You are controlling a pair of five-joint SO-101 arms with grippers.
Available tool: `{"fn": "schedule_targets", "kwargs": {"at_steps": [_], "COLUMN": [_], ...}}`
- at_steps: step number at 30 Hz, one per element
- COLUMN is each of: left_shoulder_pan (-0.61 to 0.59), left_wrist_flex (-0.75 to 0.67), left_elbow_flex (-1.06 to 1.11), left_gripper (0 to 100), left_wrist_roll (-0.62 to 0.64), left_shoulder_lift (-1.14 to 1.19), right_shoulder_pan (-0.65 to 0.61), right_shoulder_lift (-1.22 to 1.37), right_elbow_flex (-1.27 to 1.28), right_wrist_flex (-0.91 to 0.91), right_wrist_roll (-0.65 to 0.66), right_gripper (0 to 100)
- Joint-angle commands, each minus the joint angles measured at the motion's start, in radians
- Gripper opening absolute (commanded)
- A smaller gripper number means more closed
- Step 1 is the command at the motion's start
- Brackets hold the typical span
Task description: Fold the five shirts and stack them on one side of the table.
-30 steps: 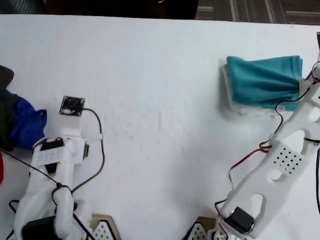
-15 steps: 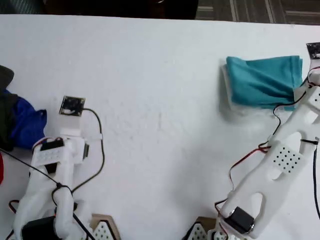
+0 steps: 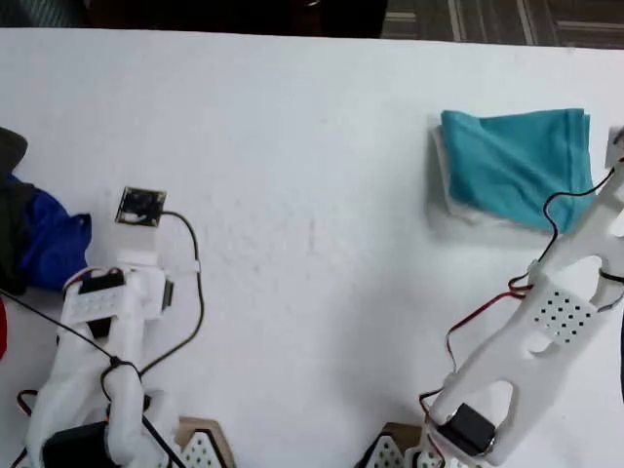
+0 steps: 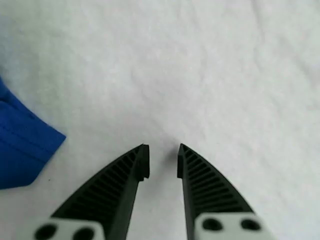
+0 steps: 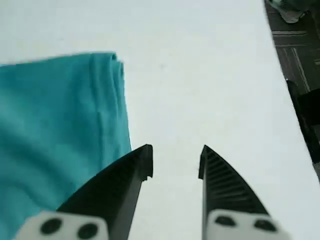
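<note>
A folded teal shirt (image 3: 515,166) lies at the table's right side on top of a folded white shirt (image 3: 441,185), whose edge shows under it. My right gripper (image 5: 175,162) is open and empty, just off the teal shirt (image 5: 60,115) on its right, above bare table. At the far left edge lies a crumpled blue shirt (image 3: 54,244) with a dark garment (image 3: 12,210) beside it. My left gripper (image 4: 162,162) hangs open over the white table, holding nothing, a little way from the blue shirt (image 4: 20,145). The left arm (image 3: 107,302) stands at the front left.
A bit of red cloth (image 3: 2,327) shows at the left edge. The table's right edge (image 5: 272,75) runs close to my right gripper, with dark floor beyond. The white table (image 3: 312,195) lies bare between the two arms.
My right gripper has let go of the teal shirt's near right corner and drawn off to the right. The bunched corner has settled flat. The left arm has not moved.
</note>
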Motion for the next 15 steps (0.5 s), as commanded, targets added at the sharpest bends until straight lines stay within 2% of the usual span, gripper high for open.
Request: {"fn": "schedule_targets", "kwargs": {"at_steps": [1,8,15], "left_shoulder_pan": [-0.003,-0.003,-0.003], "left_wrist_flex": [-0.017,-0.017,-0.017], "left_elbow_flex": [-0.004,-0.004,-0.004], "left_gripper": [12,12,12], "left_wrist_roll": [0.002,0.002,0.002], "left_shoulder_lift": [-0.031,-0.031,-0.031], "right_shoulder_pan": [-0.059,-0.176,-0.166], "right_shoulder_lift": [-0.071,-0.024,0.019], "right_elbow_flex": [0.058,0.241,0.261], "right_wrist_flex": [-0.101,-0.246,-0.349], "right_wrist_roll": [-0.052,-0.057,-0.054], "right_gripper": [15.9,16.1,16.2]}}
